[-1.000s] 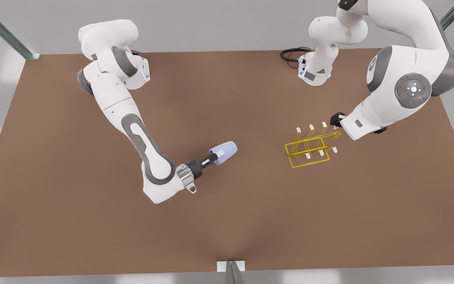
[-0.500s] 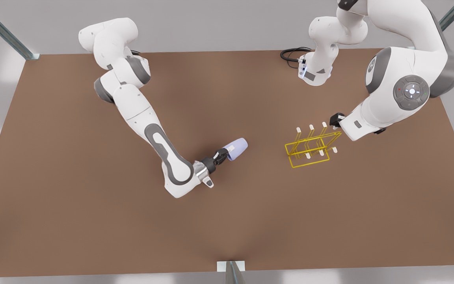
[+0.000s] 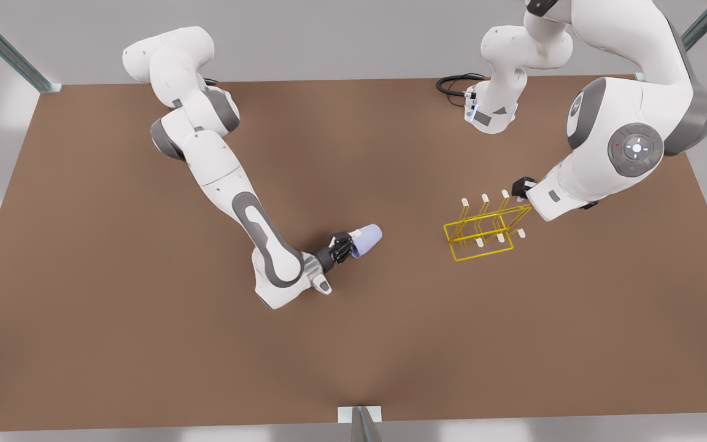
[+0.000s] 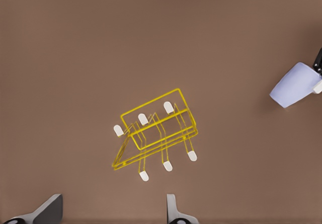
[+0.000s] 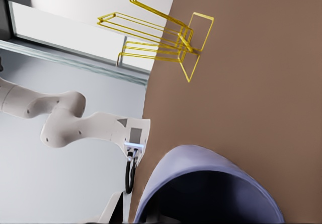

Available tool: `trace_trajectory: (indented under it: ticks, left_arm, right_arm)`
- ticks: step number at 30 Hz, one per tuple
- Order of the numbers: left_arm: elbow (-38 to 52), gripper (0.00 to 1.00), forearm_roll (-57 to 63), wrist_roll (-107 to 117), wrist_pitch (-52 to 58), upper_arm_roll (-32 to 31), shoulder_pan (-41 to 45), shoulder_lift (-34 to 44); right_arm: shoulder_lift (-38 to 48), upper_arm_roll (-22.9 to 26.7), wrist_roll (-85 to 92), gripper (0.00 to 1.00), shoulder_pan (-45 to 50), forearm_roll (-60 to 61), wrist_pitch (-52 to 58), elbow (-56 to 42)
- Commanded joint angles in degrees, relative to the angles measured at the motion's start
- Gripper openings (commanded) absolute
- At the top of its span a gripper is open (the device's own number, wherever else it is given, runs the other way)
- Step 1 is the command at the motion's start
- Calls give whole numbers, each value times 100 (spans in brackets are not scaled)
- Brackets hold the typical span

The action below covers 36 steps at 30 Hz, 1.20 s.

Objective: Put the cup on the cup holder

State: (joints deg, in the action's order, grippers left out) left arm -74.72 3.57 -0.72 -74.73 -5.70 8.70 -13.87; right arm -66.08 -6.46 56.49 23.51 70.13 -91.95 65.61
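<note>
The lavender-blue cup (image 3: 367, 239) hangs tilted above the middle of the table, and my right gripper (image 3: 346, 245), on the arm at the front view's left, is shut on it. Its wide rim (image 5: 201, 183) sits close to the right wrist camera. The yellow wire cup holder (image 3: 485, 224) stands on the table to the front view's right of the cup, apart from it. My left gripper (image 3: 522, 186) hovers over the holder's far right end, open with nothing between its fingers (image 4: 173, 211). From there I see the holder (image 4: 156, 131) below and the cup (image 4: 294, 84) off to the side.
The brown table (image 3: 145, 337) has bare room around the cup and the holder. A black cable (image 3: 452, 84) lies by the arm base (image 3: 491, 116) at the back edge. Metal frame posts stand at the back corners (image 3: 3, 46) and the front edge (image 3: 359, 423).
My right arm carried the cup toward the holder, then turned its wrist so the cup looks shorter. The left arm only shifted slightly.
</note>
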Motion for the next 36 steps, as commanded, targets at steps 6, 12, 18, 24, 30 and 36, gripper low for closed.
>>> trace_trajectory:
  ticks: [6,12,18,24,30,36]
  left_arm:
    - [10,100,3,2,11,-2,0,7]
    - [28,100,3,10,-235,-45,685,-107]
    - [10,100,-375,-2992,-1764,-81,2346,-1619]
    - [-1211,100,-358,-3163,-4066,-98,2469,-1795]
    - [-1300,100,-375,-2187,-5218,-230,3041,-2138]
    - [-1300,100,-366,-1844,-5702,-221,3050,-2542]
  right_arm:
    - [8,66,1805,100,22,-26,-60,4]
    - [34,206,1892,100,-197,-351,10,4]
    - [561,198,1875,100,-1155,-1914,107,-13]
    - [3637,154,-4141,100,-1182,-6644,1196,-66]
    - [5070,171,-5772,100,-1893,-6829,-297,1902]
    - [4868,189,-5816,100,-2377,-7066,661,1209]
